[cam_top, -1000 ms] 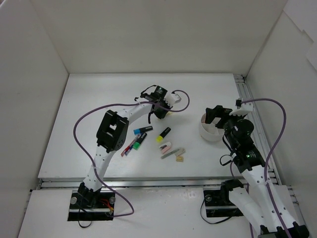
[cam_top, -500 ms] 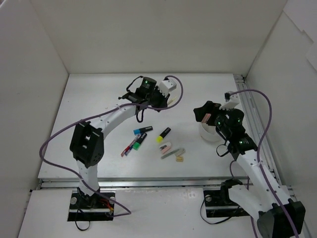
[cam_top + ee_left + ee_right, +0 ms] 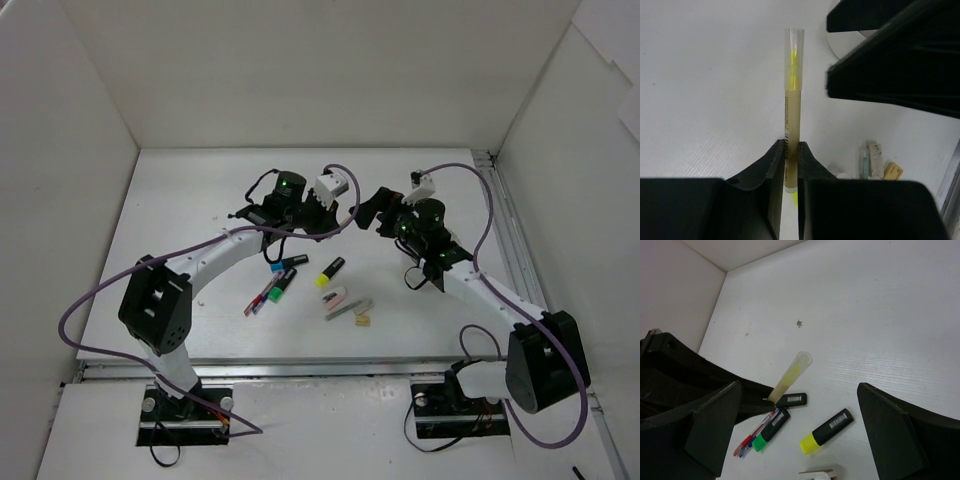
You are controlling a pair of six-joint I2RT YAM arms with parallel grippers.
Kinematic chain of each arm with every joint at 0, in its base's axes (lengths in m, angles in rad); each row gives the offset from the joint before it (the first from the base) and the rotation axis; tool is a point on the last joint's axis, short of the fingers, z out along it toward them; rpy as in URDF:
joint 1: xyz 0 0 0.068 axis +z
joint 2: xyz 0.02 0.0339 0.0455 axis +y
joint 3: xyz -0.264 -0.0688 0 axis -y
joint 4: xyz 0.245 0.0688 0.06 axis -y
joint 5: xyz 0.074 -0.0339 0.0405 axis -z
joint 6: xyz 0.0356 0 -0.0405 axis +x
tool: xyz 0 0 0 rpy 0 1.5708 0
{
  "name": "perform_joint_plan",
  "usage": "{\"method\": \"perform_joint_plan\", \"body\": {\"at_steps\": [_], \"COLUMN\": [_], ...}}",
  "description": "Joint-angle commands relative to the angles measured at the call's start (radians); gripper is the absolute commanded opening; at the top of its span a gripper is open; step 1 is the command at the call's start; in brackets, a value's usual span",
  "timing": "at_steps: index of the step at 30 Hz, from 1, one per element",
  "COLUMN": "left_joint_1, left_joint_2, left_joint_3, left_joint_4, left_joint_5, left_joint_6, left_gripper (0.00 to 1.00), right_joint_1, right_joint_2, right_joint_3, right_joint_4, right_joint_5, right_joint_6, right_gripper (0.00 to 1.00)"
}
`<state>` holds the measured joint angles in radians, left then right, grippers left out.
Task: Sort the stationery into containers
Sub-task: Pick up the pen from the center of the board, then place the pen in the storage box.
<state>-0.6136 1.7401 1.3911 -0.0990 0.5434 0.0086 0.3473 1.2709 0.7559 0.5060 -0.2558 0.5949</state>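
Currently, the left gripper (image 3: 791,146) is clamped narrow on the pale yellow stick (image 3: 792,95), gripping it near its lower end. In the left wrist view the stick runs straight toward 12 o'clock, clear cap farthest from the jaws. The right gripper (image 3: 372,212) is spread wide and holds nothing. In the top view it sits near the left gripper, at 3 o'clock of it. Its own camera shows the stick tilted toward 1 o'clock in the gap between its two fingers (image 3: 715,425), touching neither. The white tub (image 3: 847,44) shows only as a curved rim at 1 o'clock of the stick, mostly hidden by the right gripper's black fingers. Other stationery lies loose on the table (image 3: 180,220), at 6 o'clock of the left gripper:

- blue-ended highlighter (image 3: 288,262)
- green-ended highlighter (image 3: 285,280)
- thin pens (image 3: 260,297)
- yellow-ended highlighter (image 3: 331,271)
- pink eraser (image 3: 333,297)
- grey eraser (image 3: 350,309)
- tan eraser (image 3: 362,320)
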Motion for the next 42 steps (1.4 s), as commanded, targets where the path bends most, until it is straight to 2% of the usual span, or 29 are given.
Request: {"method": "perform_joint_plan", "body": {"at_steps": [1,2,5,6,8,9,11,12,13,15,17,18,19,21,28,32,34,38,42], "left_joint_1": [-0.023,-0.032,-0.041,-0.052,-0.052,-0.052,-0.052,-0.052,-0.061,-0.061,-0.061,-0.061,-0.061,-0.061,-0.061,-0.041,0.006,0.086,0.127], "left_joint_2": [-0.074,-0.094,-0.125,-0.129,-0.136,-0.134,-0.126,-0.126,-0.125,-0.129,-0.136,-0.139,-0.145,-0.165,-0.321,-0.425,-0.462,-0.479,-0.465], "left_joint_3": [0.002,-0.006,-0.041,-0.049,-0.055,-0.052,-0.046,-0.041,-0.037,-0.040,-0.043,-0.049,-0.052,-0.072,-0.220,-0.325,-0.362,-0.394,-0.405], "left_joint_4": [0.087,0.088,0.091,0.125,0.134,0.137,0.136,0.137,0.137,0.153,0.160,0.160,0.159,0.156,0.121,0.065,0.035,-0.005,-0.074], "left_joint_5": [0.026,0.009,-0.019,-0.017,-0.025,-0.025,-0.020,-0.019,-0.017,-0.025,-0.019,-0.017,-0.017,-0.037,-0.219,-0.420,-0.486,-0.494,-0.484], "left_joint_6": [-0.025,-0.025,-0.028,-0.029,-0.036,-0.038,-0.044,-0.045,-0.047,-0.061,-0.067,-0.068,-0.070,-0.068,-0.068,-0.096,-0.151,-0.336,-0.466], "left_gripper": [0.00,0.00,0.00,0.00,0.01,0.01,0.02,0.03,0.08,0.25,0.34,0.61,0.76,0.99,1.00,1.00,1.00,1.00,1.00], "right_joint_1": [0.024,0.027,0.042,0.050,0.056,0.059,0.059,0.064,0.059,0.061,0.061,0.061,0.059,0.055,-0.028,-0.050,-0.054,-0.065,-0.070], "right_joint_2": [0.063,0.077,0.108,0.108,0.101,0.094,0.065,0.052,0.026,-0.002,-0.044,-0.070,-0.082,-0.119,-0.199,-0.228,-0.214,-0.163,-0.097], "right_joint_3": [0.063,0.065,0.074,0.074,0.074,0.074,0.071,0.059,0.053,0.030,0.014,-0.003,-0.009,-0.024,-0.064,-0.034,-0.023,-0.009,-0.007], "right_joint_4": [0.166,0.181,0.207,0.212,0.219,0.220,0.218,0.218,0.218,0.216,0.215,0.215,0.213,0.204,0.144,0.007,-0.026,-0.049,-0.020], "right_joint_5": [0.072,0.081,0.086,0.076,0.066,0.050,0.040,0.039,0.044,0.067,0.084,0.102,0.118,0.138,0.216,0.379,0.447,0.562,0.586], "right_joint_6": [0.068,0.086,0.103,0.102,0.085,0.077,0.056,0.051,0.045,0.028,0.017,0.002,-0.009,-0.044,-0.138,-0.280,-0.326,-0.412,-0.437], "right_gripper": [0.98,0.98,0.88,0.76,0.59,0.40,0.21,0.08,0.00,0.00,0.00,0.00,0.00,0.00,0.00,0.00,0.00,0.00,0.00]}}
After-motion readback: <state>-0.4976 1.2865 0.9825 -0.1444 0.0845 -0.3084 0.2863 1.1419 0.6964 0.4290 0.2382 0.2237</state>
